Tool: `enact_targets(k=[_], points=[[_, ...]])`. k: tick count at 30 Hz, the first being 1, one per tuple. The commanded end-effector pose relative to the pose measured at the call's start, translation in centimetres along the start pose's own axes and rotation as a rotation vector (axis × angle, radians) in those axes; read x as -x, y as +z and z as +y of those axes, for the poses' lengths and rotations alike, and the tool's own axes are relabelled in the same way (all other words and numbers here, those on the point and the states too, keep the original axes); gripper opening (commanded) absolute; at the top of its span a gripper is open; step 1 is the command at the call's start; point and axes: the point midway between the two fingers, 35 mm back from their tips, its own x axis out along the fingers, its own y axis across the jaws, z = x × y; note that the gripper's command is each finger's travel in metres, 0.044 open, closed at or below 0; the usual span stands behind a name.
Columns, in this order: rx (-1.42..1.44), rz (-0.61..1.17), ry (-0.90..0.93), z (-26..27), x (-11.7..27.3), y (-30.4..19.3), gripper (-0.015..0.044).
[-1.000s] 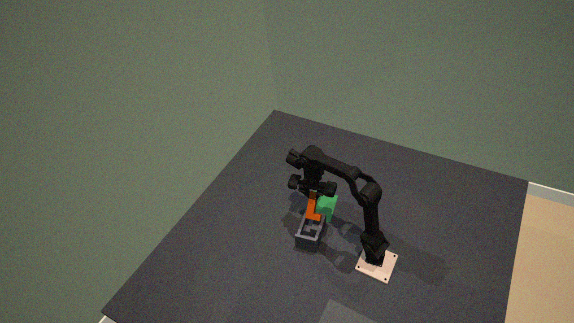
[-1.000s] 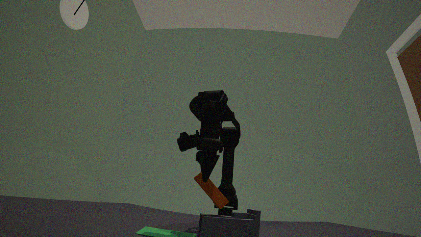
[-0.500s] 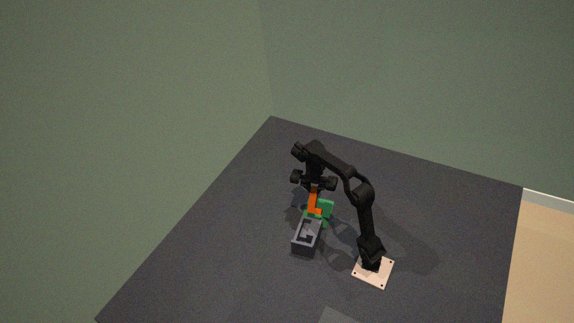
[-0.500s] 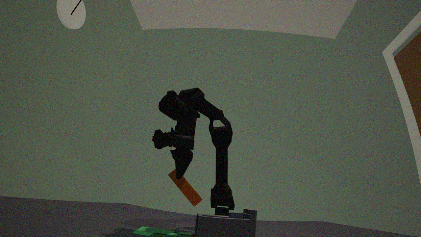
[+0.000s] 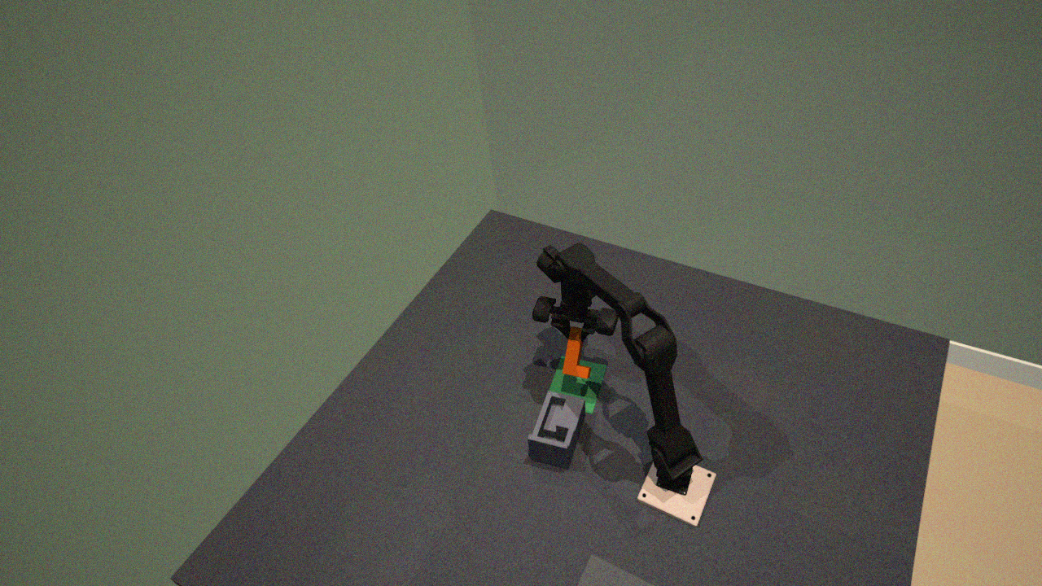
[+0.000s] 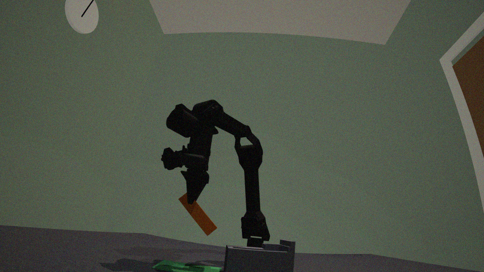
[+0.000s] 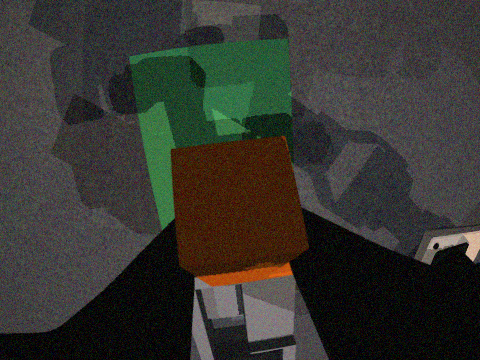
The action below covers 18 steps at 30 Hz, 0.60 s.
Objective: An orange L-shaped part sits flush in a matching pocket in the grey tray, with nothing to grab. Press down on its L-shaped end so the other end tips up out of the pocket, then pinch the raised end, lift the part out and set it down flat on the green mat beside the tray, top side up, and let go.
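The orange L-shaped part (image 5: 572, 353) (image 6: 202, 218) (image 7: 239, 205) hangs in the air, steeply tilted, with its L-shaped end lower. My gripper (image 5: 575, 329) (image 6: 191, 202) is shut on its raised end; in the wrist view the black fingers stand at both sides of the part. The green mat (image 5: 593, 402) (image 6: 162, 265) (image 7: 156, 145) lies below the part, which does not touch it. The grey tray (image 5: 551, 453) (image 6: 258, 258) (image 7: 270, 312) stands beside the mat, and its pocket is empty. The wrist view hides the part's lower end.
The arm's pale base plate (image 5: 673, 508) (image 7: 425, 247) is bolted to the dark table (image 5: 437, 437), to the right of the tray in the top view. The tray's raised walls stand higher than the mat. Shadows of the arm fall over the mat and table.
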Motion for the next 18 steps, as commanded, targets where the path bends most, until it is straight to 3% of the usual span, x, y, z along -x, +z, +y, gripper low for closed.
enact_targets(k=[1,18], points=[[0.005,-0.003,-0.003,-0.1,-0.5,0.2,0.0],[0.005,-0.003,-0.003,0.0,-3.2,0.2,0.0]])
